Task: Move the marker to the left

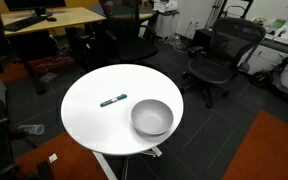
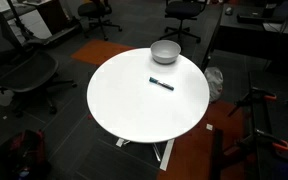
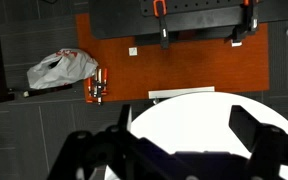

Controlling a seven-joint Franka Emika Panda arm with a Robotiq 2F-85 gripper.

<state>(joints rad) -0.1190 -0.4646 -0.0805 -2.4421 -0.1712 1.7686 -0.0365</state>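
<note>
The marker (image 1: 113, 100) is a thin dark teal pen lying flat on the round white table (image 1: 89, 120). It lies left of the grey bowl (image 1: 151, 117) in that exterior view. In an exterior view the marker (image 2: 161, 84) lies near the middle of the table (image 2: 134, 115), with the bowl (image 2: 165, 51) at the far edge. My gripper (image 3: 174, 150) shows in the wrist view and at the far left edge of an exterior view, high above the table (image 3: 194, 115). Its fingers are dark, spread wide and empty. The marker and the bowl are out of the wrist view.
Black office chairs (image 1: 217, 55) and a wooden desk (image 1: 54, 20) stand round the table. Another chair (image 2: 19, 75) stands beside it. An orange carpet (image 3: 184, 65) lies under the table's edge, with a white plastic bag (image 3: 62, 68) on the dark floor.
</note>
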